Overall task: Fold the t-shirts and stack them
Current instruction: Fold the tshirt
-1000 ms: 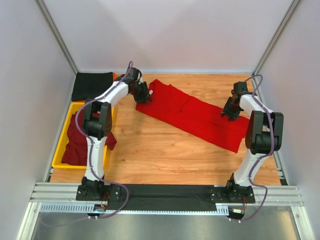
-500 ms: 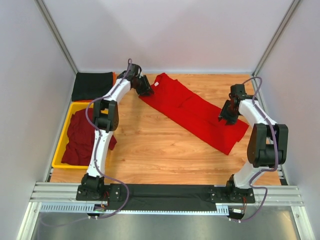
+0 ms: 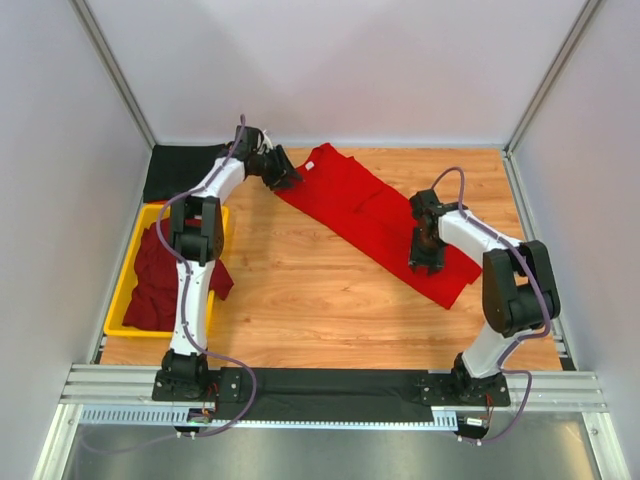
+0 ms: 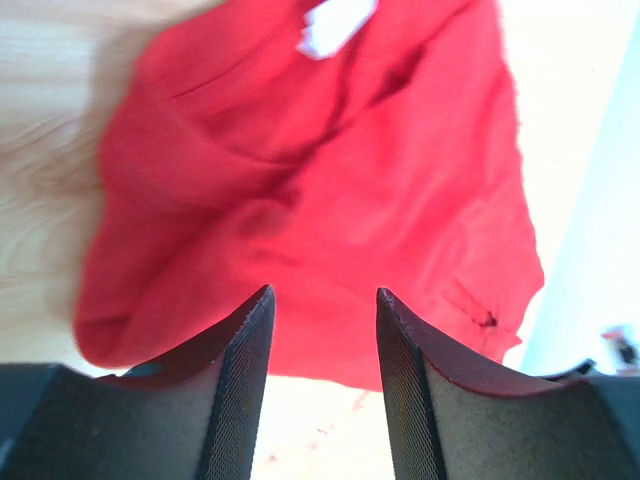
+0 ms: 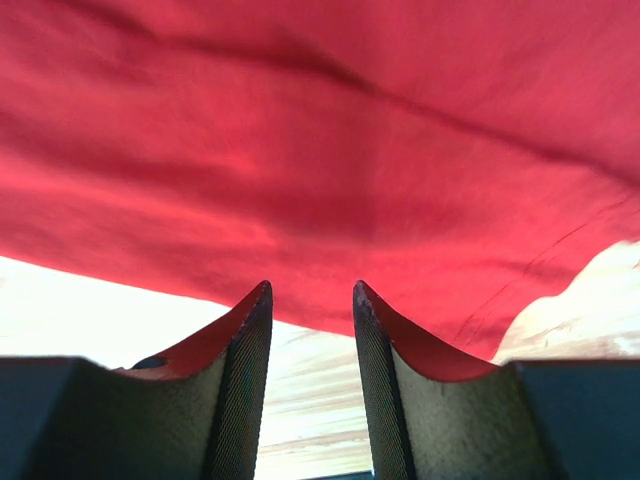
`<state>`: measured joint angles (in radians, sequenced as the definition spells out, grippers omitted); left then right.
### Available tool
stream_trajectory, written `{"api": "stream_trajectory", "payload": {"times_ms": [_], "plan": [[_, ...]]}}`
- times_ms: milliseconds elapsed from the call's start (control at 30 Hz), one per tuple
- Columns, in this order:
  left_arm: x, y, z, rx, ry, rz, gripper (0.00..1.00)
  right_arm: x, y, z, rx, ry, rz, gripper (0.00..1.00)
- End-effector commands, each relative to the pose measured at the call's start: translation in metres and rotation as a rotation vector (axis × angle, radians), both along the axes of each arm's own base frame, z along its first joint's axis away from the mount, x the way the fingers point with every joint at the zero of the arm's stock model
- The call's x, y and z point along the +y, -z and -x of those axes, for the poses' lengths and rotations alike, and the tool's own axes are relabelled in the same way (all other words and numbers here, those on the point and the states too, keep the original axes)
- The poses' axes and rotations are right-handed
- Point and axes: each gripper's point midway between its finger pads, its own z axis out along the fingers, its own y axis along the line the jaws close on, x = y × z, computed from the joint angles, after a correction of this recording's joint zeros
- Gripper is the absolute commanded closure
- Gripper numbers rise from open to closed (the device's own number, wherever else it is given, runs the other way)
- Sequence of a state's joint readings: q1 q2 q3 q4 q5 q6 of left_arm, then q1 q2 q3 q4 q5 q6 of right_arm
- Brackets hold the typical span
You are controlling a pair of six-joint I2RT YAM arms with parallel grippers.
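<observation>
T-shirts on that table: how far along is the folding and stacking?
Early days. Done: a black t-shirt looks folded in the far left corner. In hand: the red t-shirt lies spread out, left gripper and right gripper at its ends. Left: maroon t-shirts crumpled in the yellow tray.

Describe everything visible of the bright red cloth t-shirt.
The bright red cloth t-shirt lies as a long, wrinkled strip, diagonal across the wooden table, collar and white neck label at the far end. The left gripper sits at its collar end, the right gripper over its near end; neither visibly pinches it.
</observation>
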<state>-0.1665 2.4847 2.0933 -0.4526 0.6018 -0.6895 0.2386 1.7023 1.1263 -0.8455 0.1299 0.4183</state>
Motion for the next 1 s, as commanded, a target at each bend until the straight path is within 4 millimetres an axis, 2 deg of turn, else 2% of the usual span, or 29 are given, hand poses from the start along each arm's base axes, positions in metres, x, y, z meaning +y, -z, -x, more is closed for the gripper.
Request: {"api": "stream_trajectory", "payload": {"times_ms": [0, 33, 133, 233, 300, 333, 367, 400, 433, 500, 533, 700, 767, 800, 867, 967], "plan": [[0.008, -0.093, -0.007, -0.179, 0.032, 0.004, 0.47, 0.004, 0.014, 0.006, 0.002, -0.001, 0.03, 0.6], [0.011, -0.11, -0.007, -0.206, 0.024, 0.011, 0.46, 0.007, 0.017, 0.009, 0.006, 0.0, 0.025, 0.61], [0.025, -0.128, -0.008, -0.225, -0.02, 0.019, 0.44, 0.012, 0.027, 0.024, 0.021, 0.008, 0.023, 0.61], [0.033, -0.132, -0.001, -0.2, -0.04, 0.005, 0.44, 0.015, 0.034, 0.04, 0.034, 0.012, 0.015, 0.61], [0.037, -0.121, 0.006, -0.17, -0.056, -0.03, 0.44, 0.019, 0.035, 0.05, 0.037, 0.022, 0.003, 0.62], [0.039, -0.128, 0.011, -0.187, -0.057, -0.054, 0.44, 0.024, 0.035, 0.053, 0.041, 0.018, -0.014, 0.62], [0.039, -0.114, 0.021, -0.159, -0.056, -0.087, 0.44, 0.025, 0.035, 0.058, 0.043, 0.025, -0.018, 0.62], [0.044, -0.111, 0.023, -0.161, -0.078, -0.134, 0.44, 0.027, 0.034, 0.061, 0.042, 0.029, -0.023, 0.62], [0.042, -0.106, 0.036, -0.147, -0.067, -0.159, 0.44, 0.03, 0.032, 0.062, 0.033, 0.04, -0.039, 0.62], [0.042, -0.097, 0.048, -0.123, -0.067, -0.189, 0.44, 0.036, 0.033, 0.071, 0.042, 0.042, -0.047, 0.61], [0.043, -0.087, 0.06, -0.095, -0.064, -0.197, 0.44, 0.039, 0.03, 0.075, 0.037, 0.046, -0.055, 0.62], [0.019, -0.062, 0.092, -0.078, -0.007, -0.208, 0.45, 0.064, 0.01, 0.089, 0.0, 0.063, -0.119, 0.61], [0.007, -0.052, 0.099, -0.068, 0.025, -0.225, 0.45, 0.067, -0.005, 0.087, -0.033, 0.062, -0.129, 0.61], [0.005, -0.041, 0.099, -0.045, 0.029, -0.241, 0.45, 0.065, -0.01, 0.085, -0.043, 0.062, -0.121, 0.6], [-0.002, -0.039, 0.092, -0.048, 0.035, -0.243, 0.46, 0.062, -0.028, 0.076, -0.088, 0.058, -0.107, 0.59], [0.001, -0.027, 0.075, -0.009, 0.005, -0.278, 0.47, 0.061, -0.05, 0.063, -0.142, 0.032, -0.093, 0.59]]}}
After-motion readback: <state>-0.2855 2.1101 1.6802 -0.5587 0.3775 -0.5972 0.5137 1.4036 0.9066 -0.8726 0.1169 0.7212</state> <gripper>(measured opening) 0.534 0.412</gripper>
